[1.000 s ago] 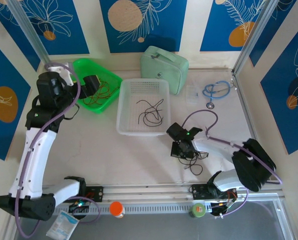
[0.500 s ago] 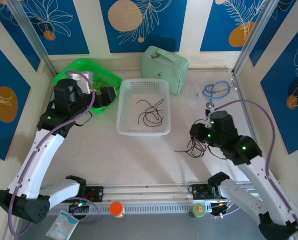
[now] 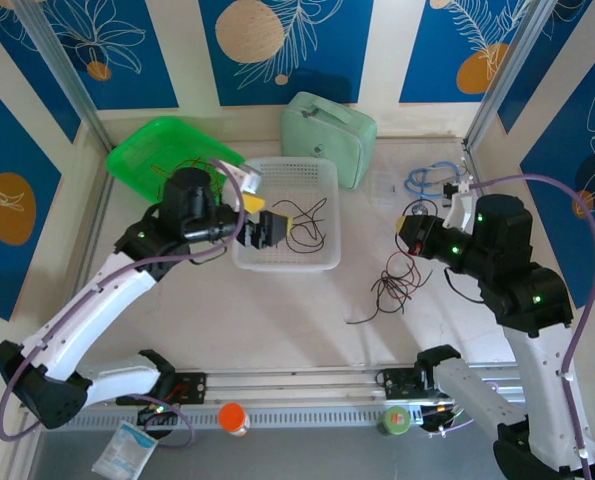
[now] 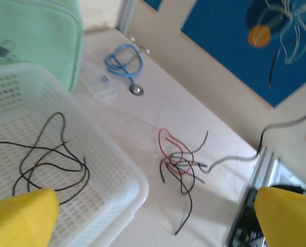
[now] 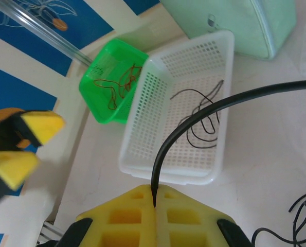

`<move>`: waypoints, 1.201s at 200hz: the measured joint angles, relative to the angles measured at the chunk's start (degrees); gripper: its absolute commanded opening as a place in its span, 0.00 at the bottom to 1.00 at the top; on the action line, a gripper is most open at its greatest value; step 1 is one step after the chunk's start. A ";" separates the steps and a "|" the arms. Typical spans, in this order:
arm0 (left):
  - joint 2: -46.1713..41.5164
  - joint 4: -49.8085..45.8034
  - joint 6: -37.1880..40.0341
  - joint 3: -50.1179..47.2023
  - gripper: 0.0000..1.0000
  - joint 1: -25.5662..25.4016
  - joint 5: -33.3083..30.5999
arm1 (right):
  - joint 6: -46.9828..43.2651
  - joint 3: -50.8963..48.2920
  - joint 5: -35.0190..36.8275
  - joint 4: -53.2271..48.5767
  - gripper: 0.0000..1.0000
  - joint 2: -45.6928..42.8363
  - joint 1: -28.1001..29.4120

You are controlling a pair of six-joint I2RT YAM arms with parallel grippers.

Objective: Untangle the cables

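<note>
Near edge, 6 o'clock: orange-capped bottle (image 3: 233,418) and green-topped container (image 3: 397,420) sit by the arm bases.

The tangled bunch (image 3: 392,287) of red and black wires lies on the pale surface (image 3: 227,310), at 4 o'clock of the white basket (image 3: 287,263) and well apart from it. One black strand trails off toward 7 o'clock.

The right end effector (image 3: 407,228) is just at 12 o'clock of the bunch. Its fingers are together, clamped on a black wire (image 5: 194,119). The wire comes out between the yellow pads (image 5: 127,206) and arcs toward 2 o'clock in the right wrist view. In the top view thin strands run from the bunch up toward it.

The left end effector (image 3: 274,226) is over the basket's 9 o'clock side, fingers (image 4: 21,218) wide apart, nothing between them.

Loose black wires (image 3: 302,222) lie curled on the basket floor.

The green tray (image 3: 142,150) is at 10 o'clock of the basket, with thin dark and reddish wires (image 5: 117,85) in it. The mint pouch (image 3: 327,125) is at 12 o'clock, just beside the basket's far corner. The light-blue coiled cable (image 3: 432,180) is at 2 o'clock, near the frame post.
</note>
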 measured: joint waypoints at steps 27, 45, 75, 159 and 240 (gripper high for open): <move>3.58 0.76 3.63 -0.15 0.97 -7.17 -0.48 | -0.79 7.08 -0.87 -1.42 0.00 2.14 -0.20; 6.71 2.69 5.62 -0.22 0.97 -12.13 -1.33 | -1.20 11.78 -0.87 -1.90 0.00 3.30 -0.31; 12.52 6.93 7.34 -0.24 0.95 -18.45 -4.00 | -1.70 18.21 -0.83 -2.38 0.00 4.79 -0.31; 13.35 7.48 7.28 -0.52 0.95 -21.24 -20.20 | -1.60 20.85 -5.35 1.97 0.00 11.80 -0.39; -0.26 -7.89 1.33 -2.36 0.95 -21.24 -37.48 | -1.68 15.78 -0.76 14.29 0.00 28.39 12.22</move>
